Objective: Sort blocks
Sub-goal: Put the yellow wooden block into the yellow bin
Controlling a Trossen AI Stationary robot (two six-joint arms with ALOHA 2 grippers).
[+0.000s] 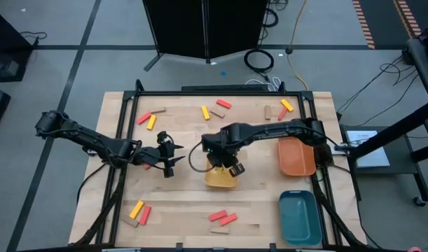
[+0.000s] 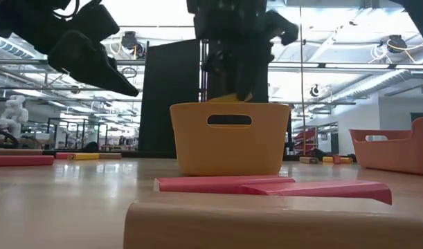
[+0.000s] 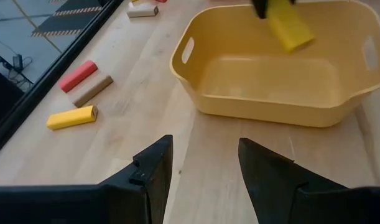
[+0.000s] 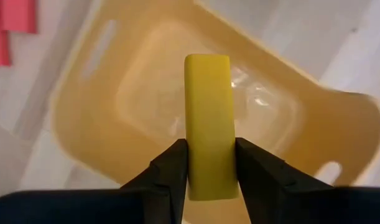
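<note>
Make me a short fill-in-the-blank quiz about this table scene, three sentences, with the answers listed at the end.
1. The right claw holds a block whose colour is ____.
2. That block hangs directly above the ____ tray.
3. The left claw is open and holds ____.

Missing words: yellow; yellow; nothing

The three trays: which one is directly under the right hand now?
The yellow tray, at the table's middle. The right hand holds a yellow block above it; the orange tray and teal tray sit aside, near the right edge.
</note>
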